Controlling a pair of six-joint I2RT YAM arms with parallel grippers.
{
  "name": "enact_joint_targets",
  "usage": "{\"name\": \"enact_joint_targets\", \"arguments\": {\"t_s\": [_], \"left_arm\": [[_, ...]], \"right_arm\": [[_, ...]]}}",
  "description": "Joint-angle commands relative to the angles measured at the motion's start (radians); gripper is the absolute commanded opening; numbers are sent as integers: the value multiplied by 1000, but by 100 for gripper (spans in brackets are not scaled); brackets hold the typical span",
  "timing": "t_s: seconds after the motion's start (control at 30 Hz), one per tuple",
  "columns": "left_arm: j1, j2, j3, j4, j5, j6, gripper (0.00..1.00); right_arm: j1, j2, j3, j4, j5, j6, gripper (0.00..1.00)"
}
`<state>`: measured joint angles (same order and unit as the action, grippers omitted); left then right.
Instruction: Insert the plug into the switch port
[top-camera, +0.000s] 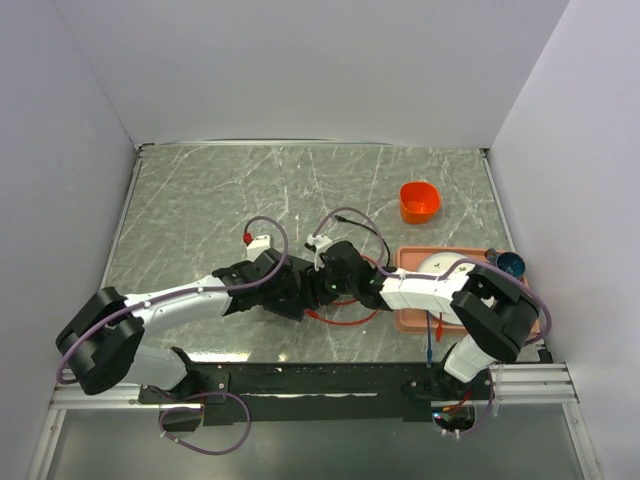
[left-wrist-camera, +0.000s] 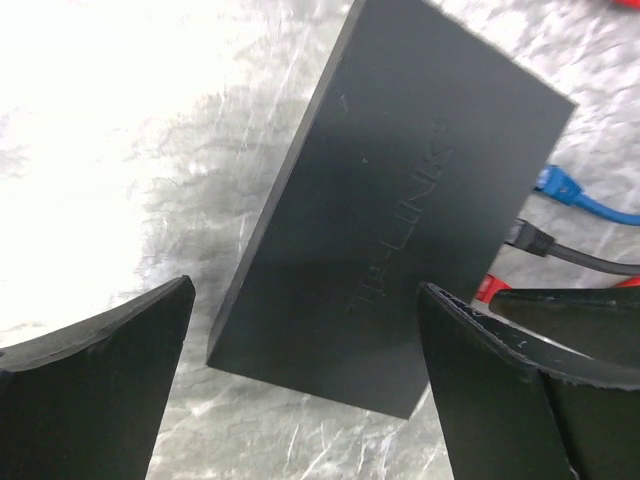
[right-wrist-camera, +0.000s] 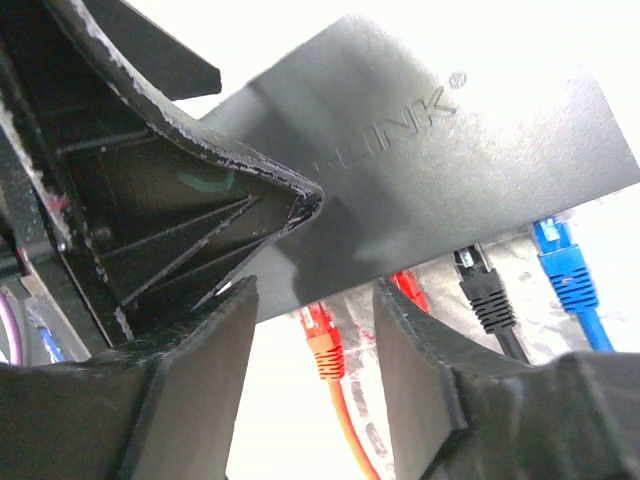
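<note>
The black switch (left-wrist-camera: 400, 200) lies flat on the marble table; in the top view both grippers hide most of it. My left gripper (left-wrist-camera: 305, 290) is open, its fingers (left-wrist-camera: 100, 370) standing on either side of the switch's near end. My right gripper (right-wrist-camera: 315, 290) is open, its fingers (right-wrist-camera: 420, 370) on either side of an orange plug (right-wrist-camera: 322, 335) whose head sits in the switch's (right-wrist-camera: 420, 170) edge, touching neither finger. A red plug (right-wrist-camera: 408, 290), a black plug (right-wrist-camera: 485, 285) and a blue plug (right-wrist-camera: 560, 255) sit in ports beside it. Both grippers (top-camera: 310, 282) meet mid-table.
A salmon-pink tray (top-camera: 415, 325) with a white round thing and a teal object stands at the right. An orange cup (top-camera: 420, 200) stands behind it. A red cable (top-camera: 345, 320) loops in front of the grippers, a black cable (top-camera: 355, 218) behind them. A blue cable (top-camera: 428, 345) hangs near the right arm.
</note>
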<state>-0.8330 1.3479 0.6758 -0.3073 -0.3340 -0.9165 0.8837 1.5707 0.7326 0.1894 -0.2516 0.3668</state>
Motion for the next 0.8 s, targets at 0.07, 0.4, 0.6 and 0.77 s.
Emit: {"name": "enact_joint_targets", "arguments": {"t_s": [0.07,0.4,0.6,0.77], "left_arm": [[0,-95,73,2,0,62,99],[3,-237,130,-10,-42,166,97],[3,-366,119,51,-56,260,97],[3,-421,111,108,-59,303,97]], "right_arm": [[11,-141,11,97,26,-12,68],[9,-349,-19,59,126,-38,99],[9,-509,-55,19,215,-58,99],[8,-653,-71,-44,307,-88,99]]}}
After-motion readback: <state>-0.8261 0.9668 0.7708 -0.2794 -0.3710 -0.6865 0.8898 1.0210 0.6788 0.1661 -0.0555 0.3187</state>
